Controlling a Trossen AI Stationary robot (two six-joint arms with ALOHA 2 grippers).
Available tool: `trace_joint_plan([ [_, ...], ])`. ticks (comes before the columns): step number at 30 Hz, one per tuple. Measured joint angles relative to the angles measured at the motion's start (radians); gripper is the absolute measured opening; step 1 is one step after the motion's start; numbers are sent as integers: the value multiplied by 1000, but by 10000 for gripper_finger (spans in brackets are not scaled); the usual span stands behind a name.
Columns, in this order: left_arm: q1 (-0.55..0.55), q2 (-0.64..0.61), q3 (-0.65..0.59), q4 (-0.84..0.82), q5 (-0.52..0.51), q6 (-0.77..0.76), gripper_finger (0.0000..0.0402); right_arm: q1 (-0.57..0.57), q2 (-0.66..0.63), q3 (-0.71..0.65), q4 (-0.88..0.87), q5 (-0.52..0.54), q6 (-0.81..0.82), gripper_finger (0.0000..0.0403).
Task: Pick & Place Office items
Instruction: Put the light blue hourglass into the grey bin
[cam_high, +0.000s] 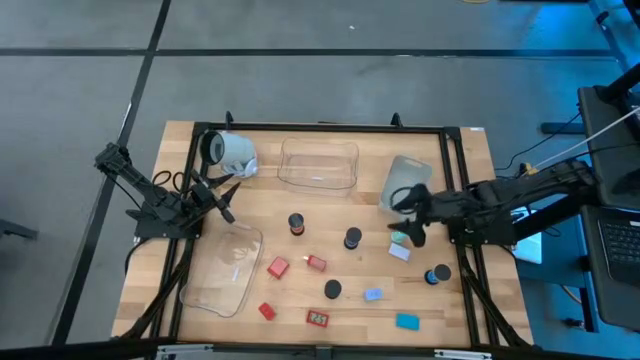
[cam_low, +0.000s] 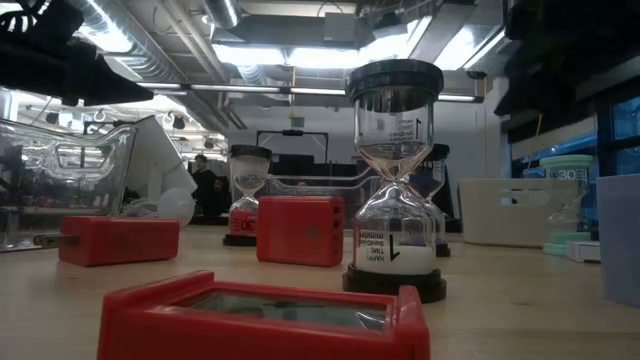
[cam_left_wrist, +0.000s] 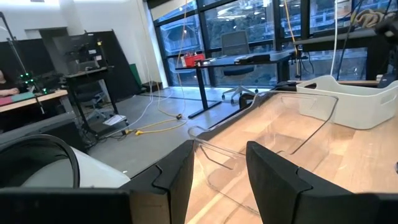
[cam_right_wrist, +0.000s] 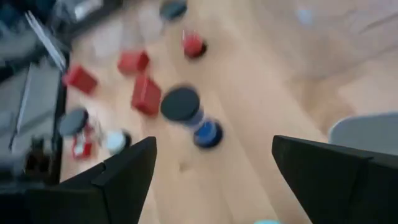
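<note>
The office items lie spread over the wooden table: red blocks (cam_high: 278, 267) (cam_high: 316, 263) (cam_high: 267, 311) (cam_high: 318, 318), black-capped sand timers (cam_high: 296, 224) (cam_high: 352, 238) (cam_high: 332, 289), one with blue sand (cam_high: 437, 275), a teal block (cam_high: 407, 321), a pale blue piece (cam_high: 373, 295), and a teal piece with a lavender one (cam_high: 400, 247). My right gripper (cam_high: 409, 228) is open and empty above the table, beside the teal and lavender pieces; its wrist view (cam_right_wrist: 211, 168) looks down on a black-and-blue timer (cam_right_wrist: 189, 115). My left gripper (cam_high: 224, 200) (cam_left_wrist: 217, 168) is open and empty at the table's left.
A white mug (cam_high: 232, 152) lies on its side at the far left. One clear tray (cam_high: 318, 165) stands at the far middle and another (cam_high: 225, 265) at the near left. A grey tub (cam_high: 405, 185) stands just beyond my right gripper. A black frame (cam_high: 320, 128) edges the table.
</note>
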Motion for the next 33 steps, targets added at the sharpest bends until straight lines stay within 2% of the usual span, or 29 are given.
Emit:
trace_joint_plan([
  [7,0,0,0,-33,0,-3,143,13,146,29,-45,-85,-8,322],
  [11,0,0,0,-33,-1,-3,143,13,186,66,-128,-89,-5,322],
  [21,0,0,0,-96,0,-82,143,14,230,88,-338,-89,-4,322],
  [33,0,0,0,-129,0,-107,143,14,244,88,-361,-81,-5,322],
])
